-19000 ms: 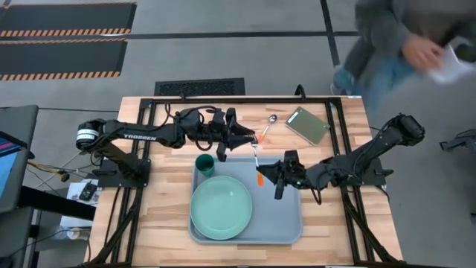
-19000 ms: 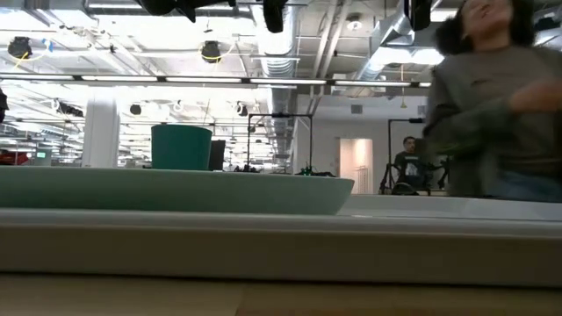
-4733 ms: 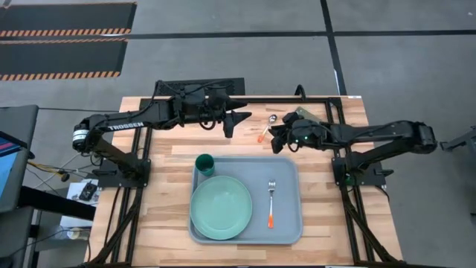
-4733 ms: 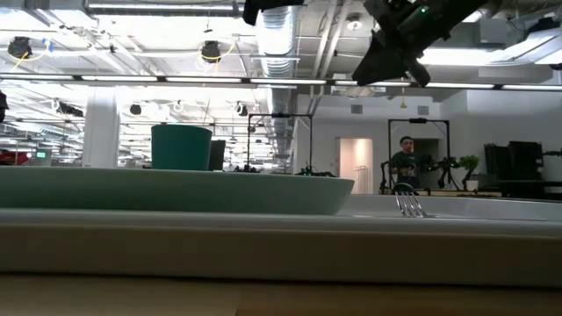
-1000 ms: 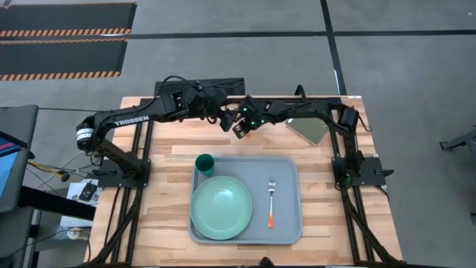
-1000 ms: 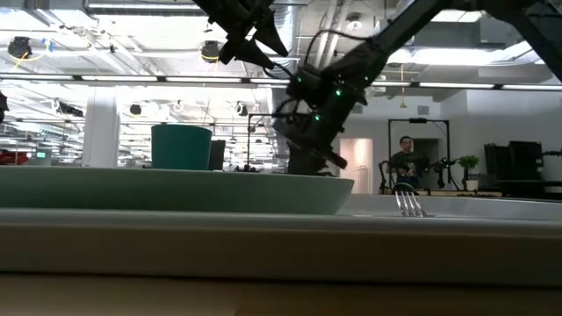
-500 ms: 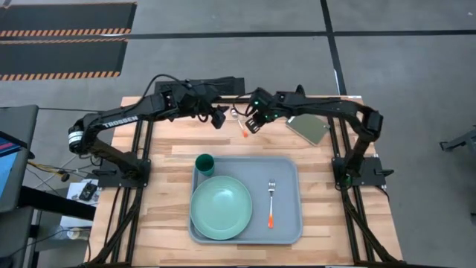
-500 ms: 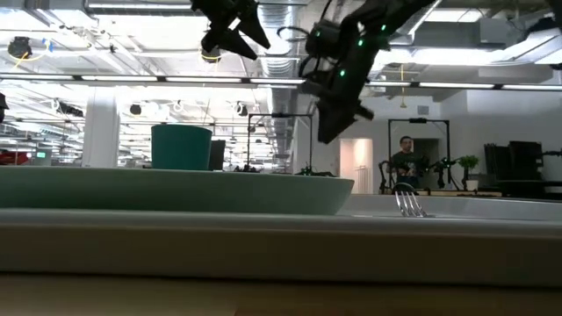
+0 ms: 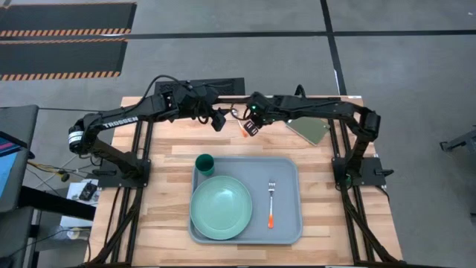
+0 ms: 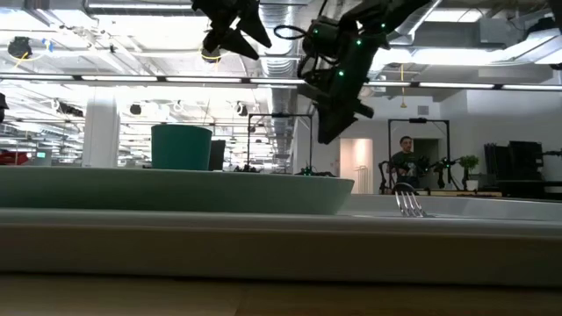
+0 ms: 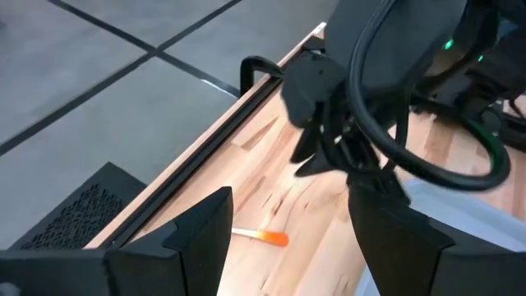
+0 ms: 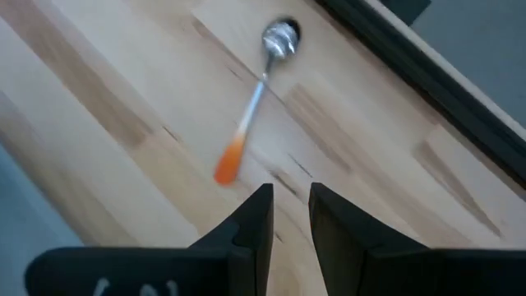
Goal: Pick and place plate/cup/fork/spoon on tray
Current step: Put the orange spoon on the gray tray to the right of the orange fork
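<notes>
One cup, one plate, one fork, one spoon, one tray and two hands are counted. The left hand is held above the counter's far edge, its fingers spread apart and empty. The small dark teal cup is seen upright in the tray's far left corner. The wide mint-green plate with raised rim is seen just beside it, on the tray's left half. The spoon, silver bowl and orange handle, is seen lying on the bare counter beyond the tray, between the two hands. The right hand is held just above it, fingers slightly parted, nothing gripped. The orange-handled fork is seen lying on the tray's right half. A green-grey flat rectangle is seen at the far right.
</notes>
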Motion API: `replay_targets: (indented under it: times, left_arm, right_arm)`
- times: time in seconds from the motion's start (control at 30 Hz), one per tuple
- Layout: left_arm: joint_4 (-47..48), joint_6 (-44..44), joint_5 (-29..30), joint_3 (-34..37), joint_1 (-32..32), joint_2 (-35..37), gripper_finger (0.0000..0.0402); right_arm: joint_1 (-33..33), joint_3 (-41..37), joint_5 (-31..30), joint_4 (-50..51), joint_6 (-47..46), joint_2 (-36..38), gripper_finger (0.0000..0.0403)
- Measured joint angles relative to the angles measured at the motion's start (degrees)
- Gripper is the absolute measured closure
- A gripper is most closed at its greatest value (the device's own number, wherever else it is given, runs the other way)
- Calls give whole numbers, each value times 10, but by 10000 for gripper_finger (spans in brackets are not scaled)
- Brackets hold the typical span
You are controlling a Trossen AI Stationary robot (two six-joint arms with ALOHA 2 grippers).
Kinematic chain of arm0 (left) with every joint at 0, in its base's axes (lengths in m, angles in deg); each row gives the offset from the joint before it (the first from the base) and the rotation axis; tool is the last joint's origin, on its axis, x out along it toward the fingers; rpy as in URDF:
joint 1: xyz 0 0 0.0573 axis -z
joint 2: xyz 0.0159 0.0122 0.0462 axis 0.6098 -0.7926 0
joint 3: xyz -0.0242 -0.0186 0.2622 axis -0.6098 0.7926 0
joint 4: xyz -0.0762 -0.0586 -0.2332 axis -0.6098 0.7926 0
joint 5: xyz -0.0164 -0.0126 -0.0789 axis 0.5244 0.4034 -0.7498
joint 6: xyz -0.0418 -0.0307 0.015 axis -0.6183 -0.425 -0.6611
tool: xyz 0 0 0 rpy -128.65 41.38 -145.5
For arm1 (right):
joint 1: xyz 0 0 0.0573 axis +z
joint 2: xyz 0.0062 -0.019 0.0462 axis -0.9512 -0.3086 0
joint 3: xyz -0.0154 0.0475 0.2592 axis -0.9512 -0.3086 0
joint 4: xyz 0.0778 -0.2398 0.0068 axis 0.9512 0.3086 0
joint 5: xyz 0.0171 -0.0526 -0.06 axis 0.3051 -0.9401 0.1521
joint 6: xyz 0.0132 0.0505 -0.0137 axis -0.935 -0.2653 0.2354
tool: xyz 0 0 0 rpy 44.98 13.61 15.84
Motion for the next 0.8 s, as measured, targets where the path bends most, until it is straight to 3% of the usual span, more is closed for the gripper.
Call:
replay_targets:
  times: [0.3,0.6,0.8]
  left_arm:
    - [-14,-3,-3,0,1,0,171]
    - [16,-9,-26,0,16,0,171]
    - [-2,-7,-33,0,16,2,171]
  right_arm:
    - [3,1,4,-81,-3,-43,296]
    - [-1,1,35,-169,-16,-135,295]
    - [-15,0,41,-162,-22,-153,259]
